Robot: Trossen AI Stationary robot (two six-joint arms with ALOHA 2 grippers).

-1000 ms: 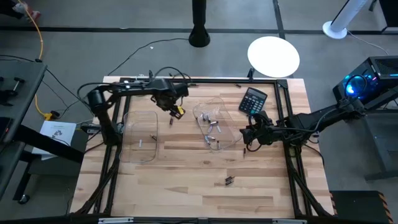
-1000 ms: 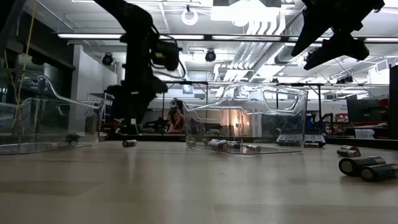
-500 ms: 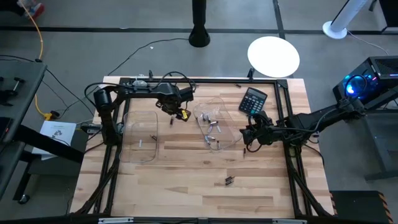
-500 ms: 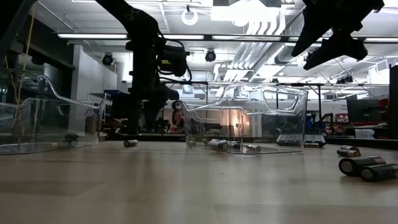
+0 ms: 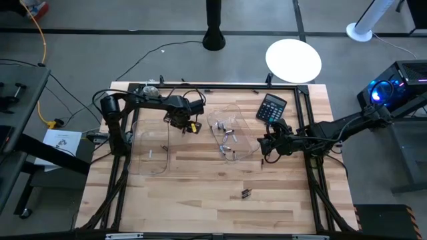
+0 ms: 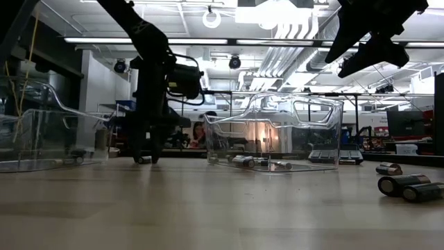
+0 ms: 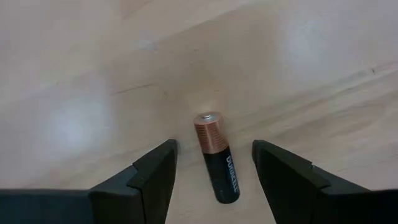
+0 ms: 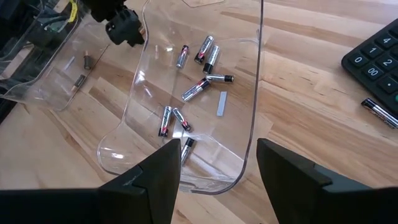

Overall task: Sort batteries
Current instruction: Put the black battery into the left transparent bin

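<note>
Pale wood grain bears a copper-topped battery [image 7: 217, 158] between the spread left hand [image 7: 213, 177].

One copper-topped black battery [image 7: 217, 158] lies flat on the desk [image 7: 93, 74] between my open left fingers [image 7: 152, 171], touching neither. About eight silvery cells with dark and red ends [image 8: 200, 88] lie scattered at mixed angles inside the clear tray [image 8: 252, 99] ahead of my right fingers [image 8: 163, 169]. Two small dark cells [image 8: 81, 80] lie in the second clear tray [image 8: 43, 68]. Two dark cells [image 5: 245, 194] lie side by side on the bare desk near its front edge.
</note>
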